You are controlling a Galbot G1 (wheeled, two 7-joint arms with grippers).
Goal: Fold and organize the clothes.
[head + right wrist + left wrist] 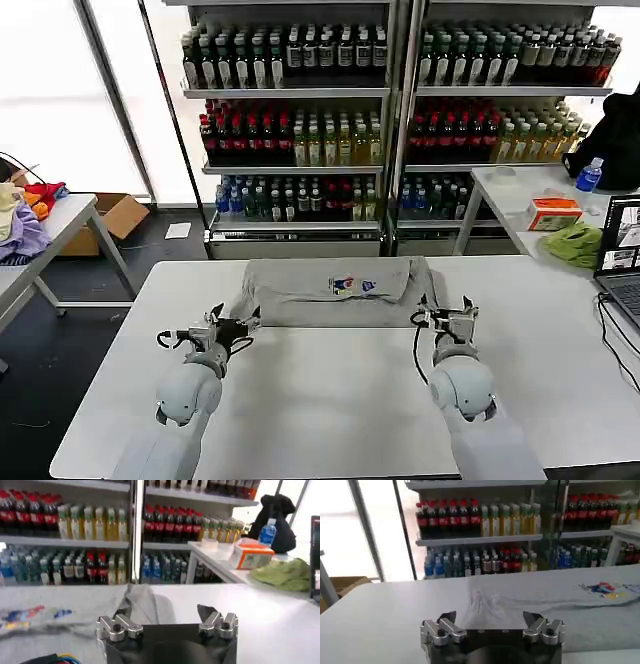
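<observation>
Both tools, left (236, 330) and right (444, 313), gape wide, empty, at the folded shirt's (330, 290) near corners.

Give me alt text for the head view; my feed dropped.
A partly folded light grey shirt with a small multicoloured chest print lies across the far half of a white table. The left gripper sits open at its left end and the right gripper open at its right end. Drink shelves stand behind.
</observation>
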